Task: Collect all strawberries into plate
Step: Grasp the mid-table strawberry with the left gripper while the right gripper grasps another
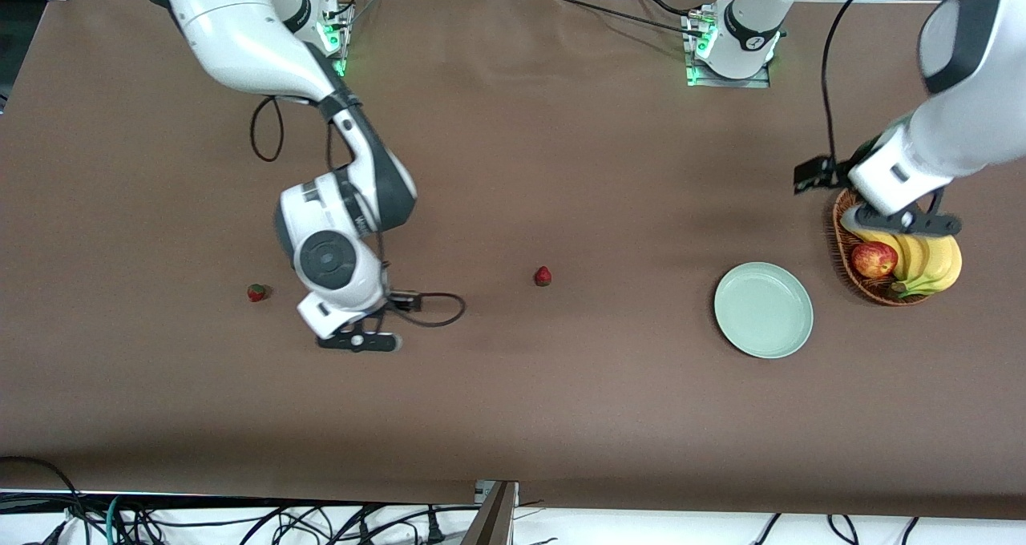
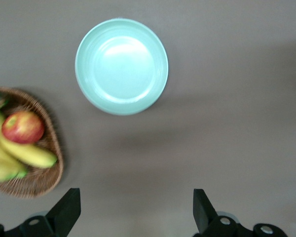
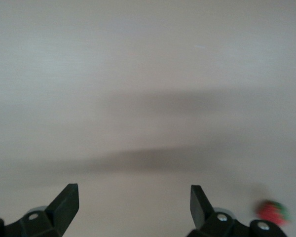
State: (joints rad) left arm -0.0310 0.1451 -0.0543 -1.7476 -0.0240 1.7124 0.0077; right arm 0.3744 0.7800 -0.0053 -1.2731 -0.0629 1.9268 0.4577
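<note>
Two strawberries lie on the brown table: one (image 1: 256, 292) toward the right arm's end, the other (image 1: 543, 276) near the middle. The pale green plate (image 1: 763, 310) is bare and sits toward the left arm's end. My right gripper (image 1: 358, 341) hangs open over bare table between the two berries, closer to the first. In the right wrist view a strawberry (image 3: 273, 212) lies just beside my right gripper (image 3: 133, 205), outside its fingers. My left gripper (image 1: 910, 223) is open and holds nothing above the basket's edge. In the left wrist view the plate (image 2: 121, 65) lies ahead of the left gripper (image 2: 136, 207).
A brown wicker basket (image 1: 843, 258) with a red apple (image 1: 874, 259) and bananas (image 1: 934, 263) stands beside the plate at the left arm's end. The same basket (image 2: 44, 177) and apple (image 2: 22, 127) appear in the left wrist view. A black cable (image 1: 437, 308) loops by the right gripper.
</note>
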